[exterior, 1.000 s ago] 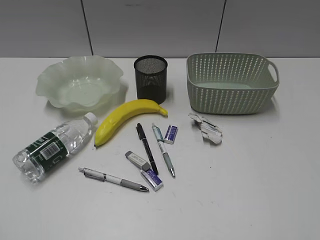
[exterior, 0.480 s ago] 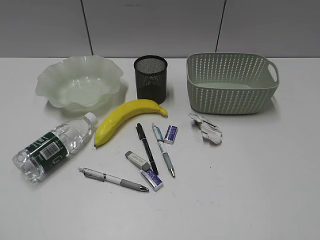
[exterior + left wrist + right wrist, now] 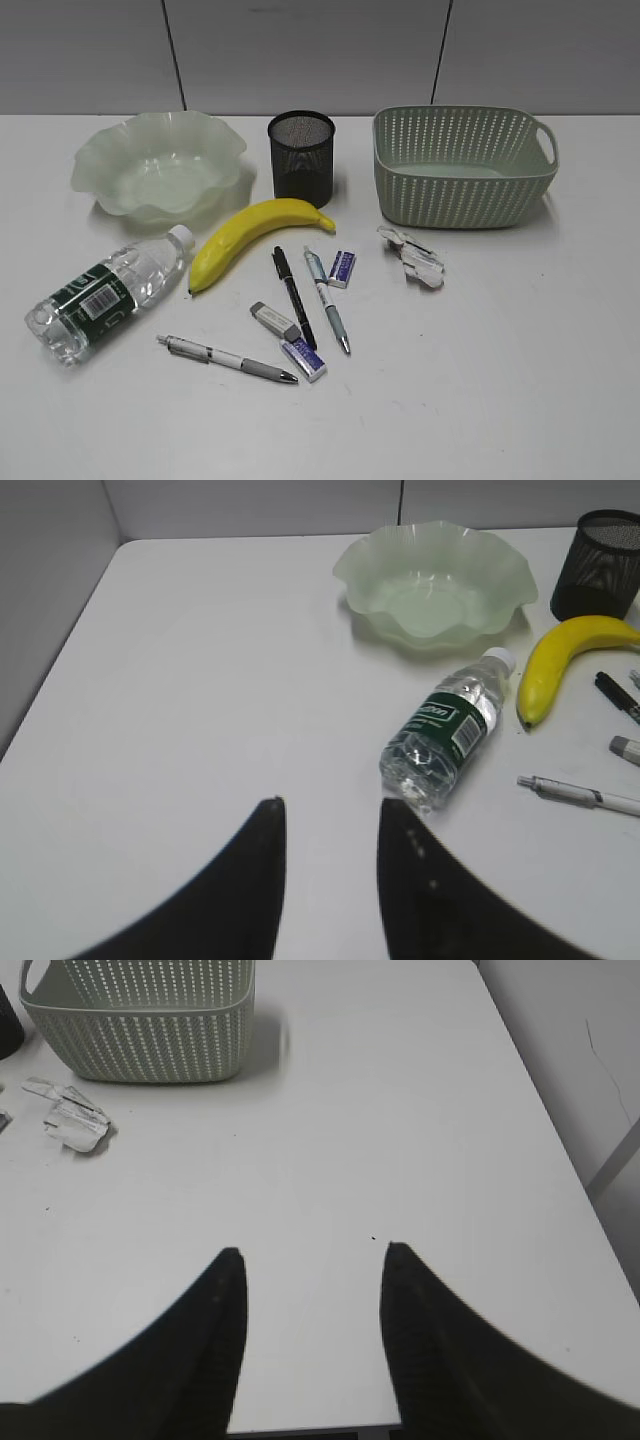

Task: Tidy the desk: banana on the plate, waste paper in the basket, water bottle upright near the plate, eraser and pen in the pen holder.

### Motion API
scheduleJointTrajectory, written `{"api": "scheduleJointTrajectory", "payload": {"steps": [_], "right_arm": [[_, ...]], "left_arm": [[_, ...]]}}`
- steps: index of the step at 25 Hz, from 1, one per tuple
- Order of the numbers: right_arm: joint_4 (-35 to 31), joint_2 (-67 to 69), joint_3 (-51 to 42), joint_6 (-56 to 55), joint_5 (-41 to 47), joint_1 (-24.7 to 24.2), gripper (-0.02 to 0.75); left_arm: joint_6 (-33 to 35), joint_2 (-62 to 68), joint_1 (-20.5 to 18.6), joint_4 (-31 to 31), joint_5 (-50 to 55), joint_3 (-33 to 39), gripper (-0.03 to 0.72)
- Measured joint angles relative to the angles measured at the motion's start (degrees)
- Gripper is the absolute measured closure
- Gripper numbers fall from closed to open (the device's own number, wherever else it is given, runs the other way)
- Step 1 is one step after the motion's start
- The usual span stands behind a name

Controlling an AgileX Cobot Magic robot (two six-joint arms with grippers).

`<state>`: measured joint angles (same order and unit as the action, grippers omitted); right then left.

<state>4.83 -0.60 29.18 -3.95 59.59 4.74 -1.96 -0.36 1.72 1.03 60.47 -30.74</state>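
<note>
I found both grippers, left [image 3: 330,810] and right [image 3: 312,1255], parted and empty. The water bottle [image 3: 108,292] lay sideways beside the banana [image 3: 255,236]; its cap apparently faced the plate [image 3: 160,165].

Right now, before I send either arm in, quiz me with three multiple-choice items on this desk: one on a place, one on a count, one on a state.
1. Where is the banana?
A. On the plate
B. On the desk, in front of the pen holder
C. In the basket

2. How many pens lie on the desk?
A. One
B. Three
C. Five

3. How is the water bottle?
A. Upright
B. Lying on its side
C. In a pincer

Answers:
1 B: it lies on the desk just before the pen holder, with nothing in the plate.
2 B: one black, two pale.
3 B: its cap points toward the plate.
</note>
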Motion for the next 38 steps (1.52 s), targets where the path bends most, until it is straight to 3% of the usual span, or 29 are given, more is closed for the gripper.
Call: {"api": "scheduleJointTrajectory", "payload": {"steps": [6,9,12,17,20,23,28,33,38], "right_arm": [[0.0,0.0,0.0,0.0,0.0,0.0,0.378],[0.0,0.0,0.0,0.0,0.0,0.0,0.378],[0.0,0.0,0.0,0.0,0.0,0.0,0.378],[0.0,0.0,0.0,0.0,0.0,0.0,0.378],[0.0,0.0,0.0,0.0,0.0,0.0,0.378],[0.0,0.0,0.0,0.0,0.0,0.0,0.378],[0.0,0.0,0.0,0.0,0.0,0.0,0.378],[0.0,0.0,0.0,0.0,0.0,0.0,0.378],[0.0,0.0,0.0,0.0,0.0,0.0,0.378]], "left_arm": [[0.0,5.1,0.0,-1.0,-2.6,-1.1,0.451],[0.0,11.5,0.0,-5.6,-10.2,-2.0,0.451],[2.0,20.8,0.0,-14.7,-18.9,-2.3,0.451],[23.3,40.2,0.0,-34.3,-23.9,-5.0,0.451],[34.4,54.7,0.8,-41.3,-23.0,-10.3,0.451],[37.9,67.8,3.3,-42.0,-21.5,-18.0,0.445],[38.6,87.3,10.7,-38.8,-18.9,-32.6,0.386],[38.0,103.7,17.3,-32.6,-14.9,-49.2,0.300],[34.9,115.4,22.2,-23.2,-9.1,-63.2,0.284]]}}
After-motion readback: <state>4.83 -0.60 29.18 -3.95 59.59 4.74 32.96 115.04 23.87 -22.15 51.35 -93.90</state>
